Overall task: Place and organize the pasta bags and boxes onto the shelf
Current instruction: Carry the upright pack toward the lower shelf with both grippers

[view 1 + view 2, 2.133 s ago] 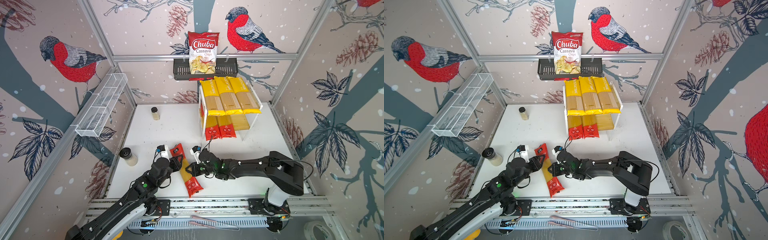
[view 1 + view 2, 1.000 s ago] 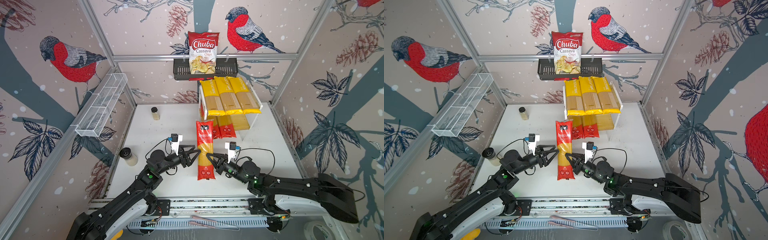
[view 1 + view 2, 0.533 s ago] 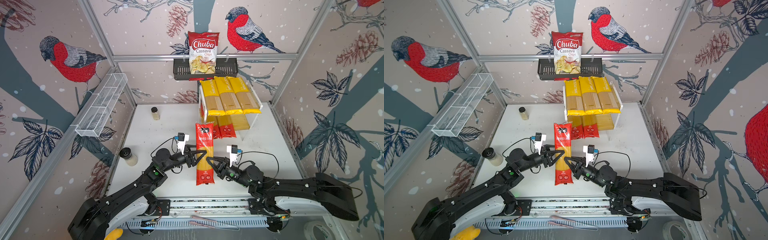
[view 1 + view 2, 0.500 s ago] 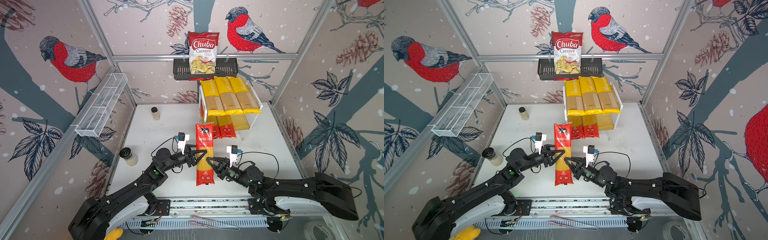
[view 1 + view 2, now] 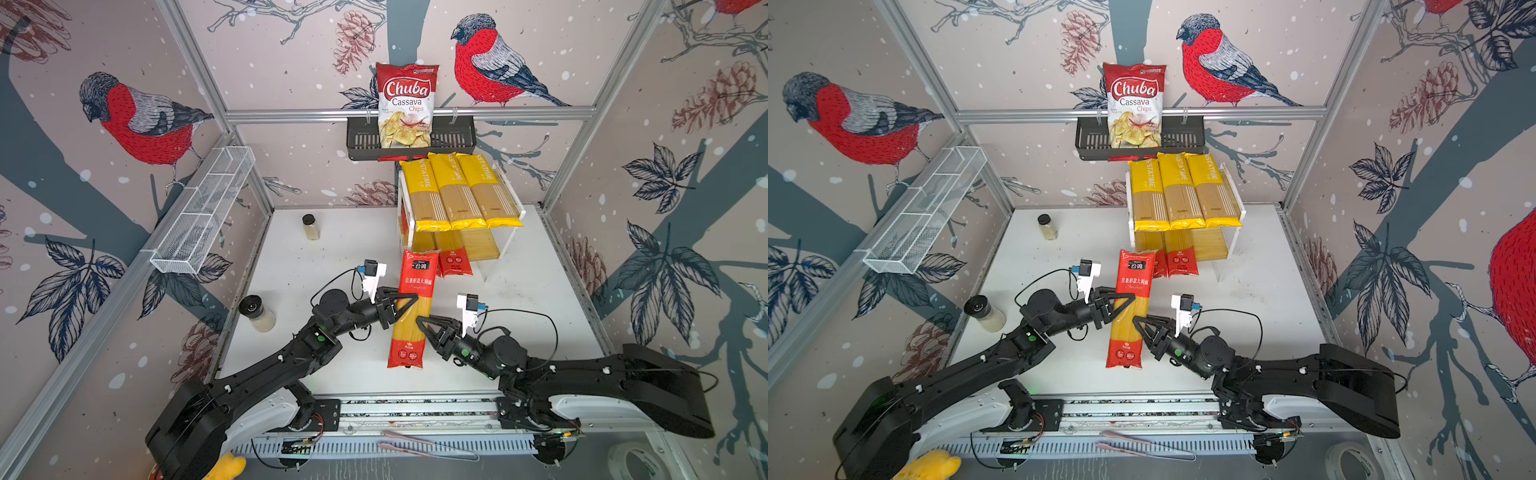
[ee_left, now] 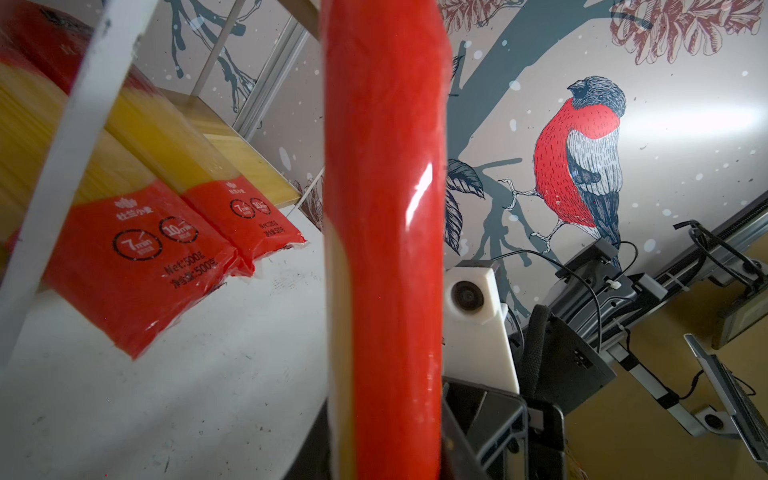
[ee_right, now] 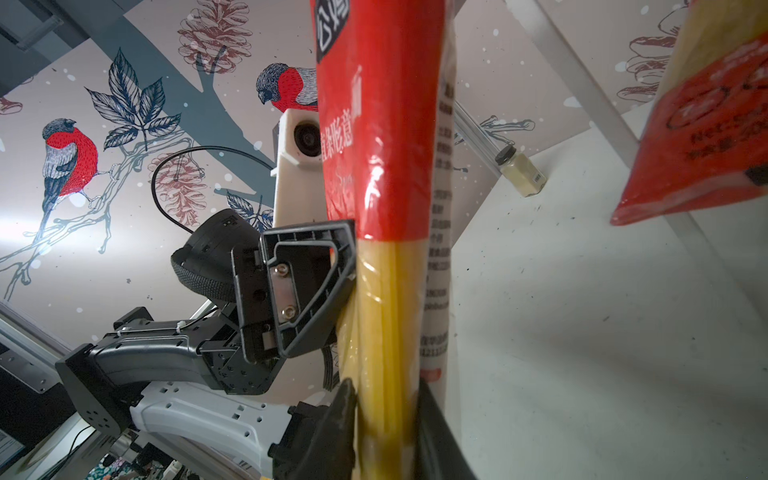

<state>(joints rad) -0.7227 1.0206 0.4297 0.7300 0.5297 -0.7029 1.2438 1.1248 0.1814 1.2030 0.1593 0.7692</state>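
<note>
Clearly, the left gripper (image 5: 402,309) pinches the red spaghetti pack (image 5: 409,316) at its clear middle, arm stretched low and forward. The right wrist view shows its finger (image 7: 343,266) pressed into the wrapper. The pack stands upright just before the shelf (image 5: 505,245). The right gripper (image 5: 424,330), arm reaching low from the right, flanks the pack's lower part closely; whether it squeezes, I cannot tell.

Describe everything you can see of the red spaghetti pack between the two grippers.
The red spaghetti pack is long and flat: glossy red plastic ends, a clear middle showing yellow strands, a black label with Chinese text at the end nearer the shelf. It appears raised above the table. The left gripper clamps its middle; the right gripper's fingers flank it beside that grip.
</note>
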